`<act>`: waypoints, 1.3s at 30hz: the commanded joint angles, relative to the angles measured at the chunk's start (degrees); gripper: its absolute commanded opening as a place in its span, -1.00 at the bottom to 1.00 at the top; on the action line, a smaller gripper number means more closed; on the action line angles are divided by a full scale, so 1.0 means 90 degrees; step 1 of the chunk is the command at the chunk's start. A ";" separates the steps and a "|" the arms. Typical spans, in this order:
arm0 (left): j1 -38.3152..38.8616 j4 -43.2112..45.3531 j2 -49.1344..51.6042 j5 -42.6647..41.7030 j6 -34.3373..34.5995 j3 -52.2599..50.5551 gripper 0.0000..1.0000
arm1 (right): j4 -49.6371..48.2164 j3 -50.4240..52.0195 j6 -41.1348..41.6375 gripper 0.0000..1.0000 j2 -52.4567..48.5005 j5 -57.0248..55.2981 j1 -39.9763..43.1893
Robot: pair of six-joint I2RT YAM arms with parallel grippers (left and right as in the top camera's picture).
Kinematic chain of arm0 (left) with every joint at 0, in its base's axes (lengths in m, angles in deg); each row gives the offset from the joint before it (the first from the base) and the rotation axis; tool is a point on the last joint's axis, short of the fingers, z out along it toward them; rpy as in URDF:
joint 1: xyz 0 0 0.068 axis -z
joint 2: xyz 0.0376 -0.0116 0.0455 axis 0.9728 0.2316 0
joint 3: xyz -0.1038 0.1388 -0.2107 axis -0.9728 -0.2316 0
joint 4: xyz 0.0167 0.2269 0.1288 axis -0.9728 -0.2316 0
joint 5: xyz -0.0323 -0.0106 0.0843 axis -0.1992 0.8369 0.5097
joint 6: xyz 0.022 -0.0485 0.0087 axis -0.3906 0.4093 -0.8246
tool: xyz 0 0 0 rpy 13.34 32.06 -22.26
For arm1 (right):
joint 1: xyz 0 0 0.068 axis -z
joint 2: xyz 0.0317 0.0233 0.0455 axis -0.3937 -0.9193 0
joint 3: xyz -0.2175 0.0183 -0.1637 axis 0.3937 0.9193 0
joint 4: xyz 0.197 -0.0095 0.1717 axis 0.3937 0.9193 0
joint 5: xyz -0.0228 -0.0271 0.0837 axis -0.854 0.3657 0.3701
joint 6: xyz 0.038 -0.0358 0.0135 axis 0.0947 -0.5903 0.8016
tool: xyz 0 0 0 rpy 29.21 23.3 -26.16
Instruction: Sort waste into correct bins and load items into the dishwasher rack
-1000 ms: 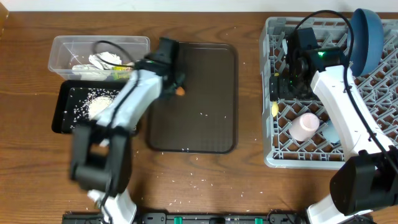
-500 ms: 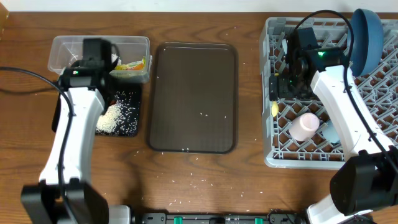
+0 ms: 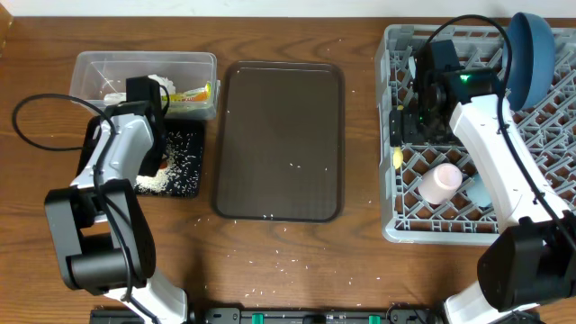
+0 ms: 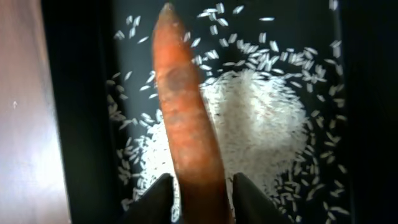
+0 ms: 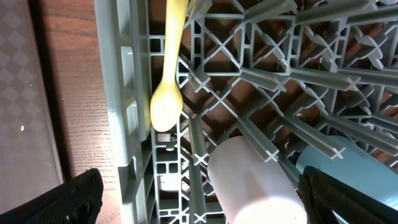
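- A brown wooden table (image 3: pixel 360 270) fills the overhead view. A clear tub (image 3: pixel 90 67) sits at the far left, a shallow black tray (image 3: pixel 191 184) touches its near side, an empty brown serving tray (image 3: pixel 279 144) lies in the middle, and the grey dishwasher rack (image 3: pixel 396 225) stands at the right.
- The left gripper (image 4: pixel 202 190) hangs over the black tray. Its fingers are narrowed on the thick end of the orange carrot piece (image 4: pixel 186 112), which points out above the heap of rice grains (image 4: pixel 267 124).
- The right gripper (image 5: pixel 205 199) is spread wide and holds nothing. It is over the rack's left side, above the pink cup (image 5: pixel 249 180) and the pale yellow spoon (image 5: pixel 168 93).
- Risk: only the carrot's end is pinched, and it tapers, so it could swivel or slide out early.
- Risk: a release from height could make it bounce, flicking rice over the tray's low wall.
- Risk: in the wrist view the carrot lies close to one tray wall, so it might catch the rim and roll onto the table.
- Change: a second ago the left arm held the carrot at the serving tray's left edge. It has since swung left, passed the tub, and is now above the rice.
- The right arm and the rack's contents look unchanged.
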 commanded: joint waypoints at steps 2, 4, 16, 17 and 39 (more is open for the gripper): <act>-0.0005 -0.0073 -0.0386 -0.0136 -0.1095 0.0379 0.36 | -0.0056 -0.0117 -0.0002 0.99 0.0131 0.0005 0.0046; -0.0005 -0.0129 -0.0668 -0.0153 -0.1532 0.0525 0.65 | -0.0073 -0.0119 -0.0002 0.99 0.0136 0.0005 0.0046; -0.0005 -0.0175 -0.3123 -0.0138 -0.1923 0.0566 0.79 | 0.0274 -0.1180 -0.0092 0.98 0.1460 0.0015 -0.0124; -0.0005 -0.0177 -0.3247 -0.0138 -0.1923 0.0566 0.79 | 0.0180 -0.1256 -0.0087 0.99 0.1656 0.0117 -0.0141; -0.0005 -0.0177 -0.3623 -0.0138 -0.1923 0.0566 0.81 | -0.0799 -0.0316 -0.1858 0.98 0.4512 0.0223 0.0136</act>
